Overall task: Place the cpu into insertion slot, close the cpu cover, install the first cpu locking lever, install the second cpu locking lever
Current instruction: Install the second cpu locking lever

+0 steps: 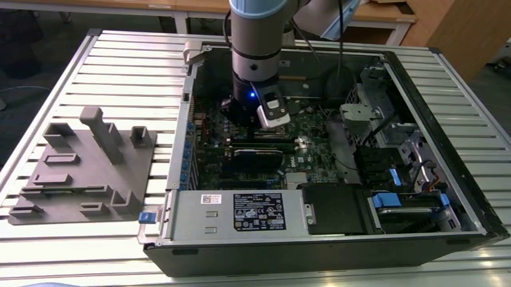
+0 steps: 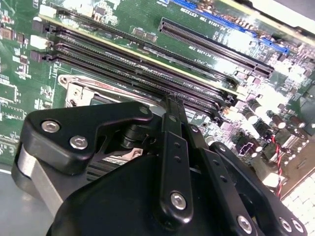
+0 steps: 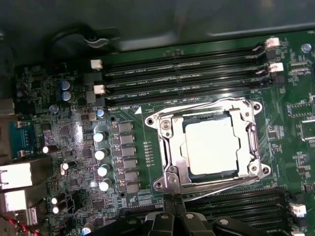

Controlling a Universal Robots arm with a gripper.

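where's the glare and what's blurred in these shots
First wrist view: glare washes out the cpu top and the cover rim. Second wrist view: the gripper body looms soft and dark. Exterior view: the case interior is dim beside the bright table.

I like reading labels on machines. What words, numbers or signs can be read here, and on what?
The black label on the grey box: print too small to read.
The white sticker beside it: too small.
The white lettering on the green board, by the long slots: blurred.
The cpu: no print readable.
Nothing can be quoted.
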